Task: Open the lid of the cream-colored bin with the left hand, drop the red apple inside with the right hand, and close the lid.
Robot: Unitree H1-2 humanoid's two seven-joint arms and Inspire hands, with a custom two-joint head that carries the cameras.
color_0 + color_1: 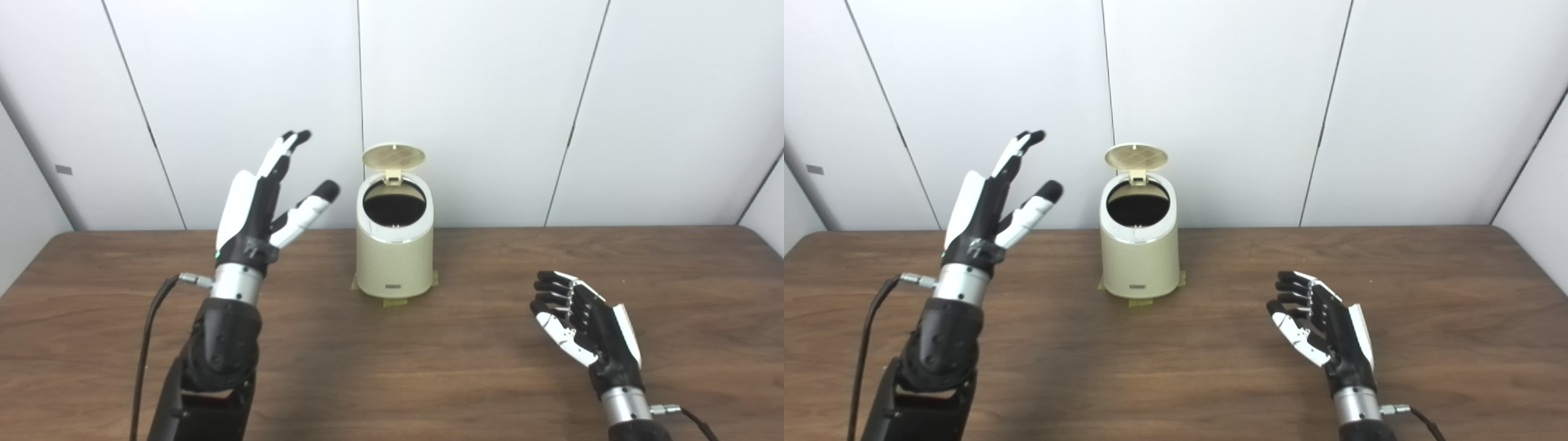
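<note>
White-backed left hand (257, 205) raised — fingers (288, 147) spread, empty.

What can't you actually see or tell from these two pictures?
- Inside of the bin: both views show only a dark opening under the raised lid, so whether an apple lies inside cannot be told.
- No apple shows anywhere on the table.
- Left hand, open: its palm faces away.
- Right hand, partly closed: its arm is cut by the bottom edge.
</note>
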